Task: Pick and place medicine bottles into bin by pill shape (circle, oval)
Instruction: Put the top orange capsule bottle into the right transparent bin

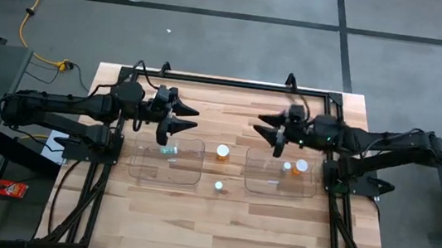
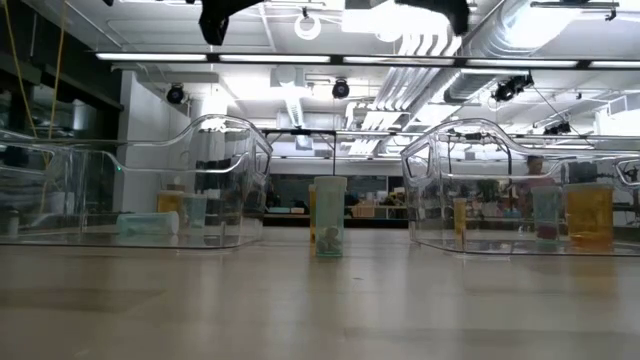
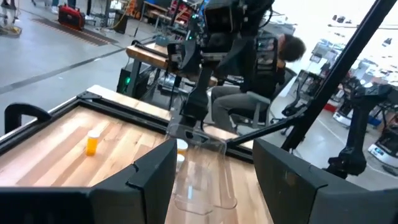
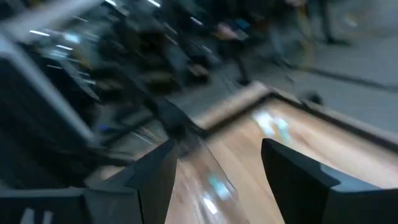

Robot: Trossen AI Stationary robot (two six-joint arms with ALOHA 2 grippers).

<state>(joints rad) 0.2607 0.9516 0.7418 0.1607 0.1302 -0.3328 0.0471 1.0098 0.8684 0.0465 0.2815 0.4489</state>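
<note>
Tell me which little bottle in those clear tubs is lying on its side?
The pale teal bottle in the clear plastic bin under the left arm. The amber and pale bottles in the other bin stand upright, caps up.

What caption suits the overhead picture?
Two open grippers, left and right, hover above clear bins holding small bottles.

Most bottles upright (some in bins (image 1: 141, 169)).

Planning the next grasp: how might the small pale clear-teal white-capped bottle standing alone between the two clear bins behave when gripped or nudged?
The small pale clear-teal white-capped bottle stands upright, taller than wide, so a sideways nudge would probably tip it. Being cylindrical, it would likely roll once down. Its smooth plastic wall may slip between the fingers, and it looks light for its size.
</note>
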